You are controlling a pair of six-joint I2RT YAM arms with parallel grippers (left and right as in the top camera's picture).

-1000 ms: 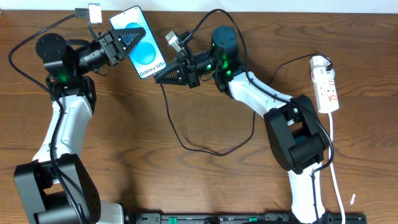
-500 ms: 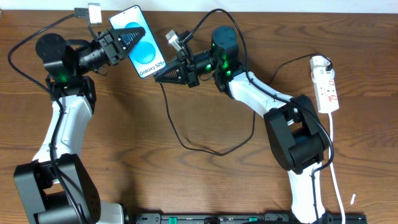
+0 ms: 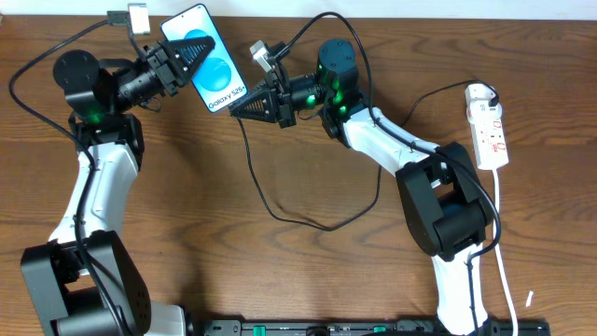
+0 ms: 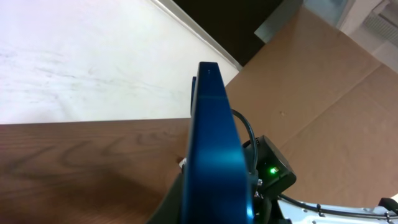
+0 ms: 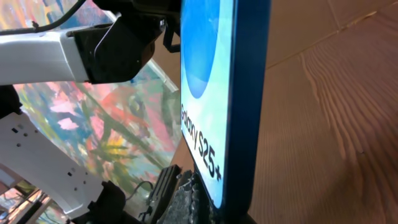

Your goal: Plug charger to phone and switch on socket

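My left gripper point(image 3: 207, 45) is shut on the phone point(image 3: 222, 79) and holds it lifted at the back left, blue screen up. From the left wrist the phone point(image 4: 214, 143) shows edge-on, rising from between the jaws. My right gripper point(image 3: 235, 107) is shut at the phone's lower end. The charger point(image 3: 280, 217), a thin black cable, runs out from under its tip and loops over the table. In the right wrist view the phone point(image 5: 211, 93) stands right at the fingers point(image 5: 189, 202), and the plug tip is hidden. The socket point(image 3: 490, 126) lies at the far right.
The socket's white cord point(image 3: 501, 243) trails toward the front edge beside the right arm's base point(image 3: 448, 215). Thicker black robot cables arc over both arms near the table's back edge. A small white scrap point(image 3: 529, 299) lies front right.
The left gripper and phone have shifted slightly toward the back left. The right gripper tip has followed, staying at the phone's lower end.
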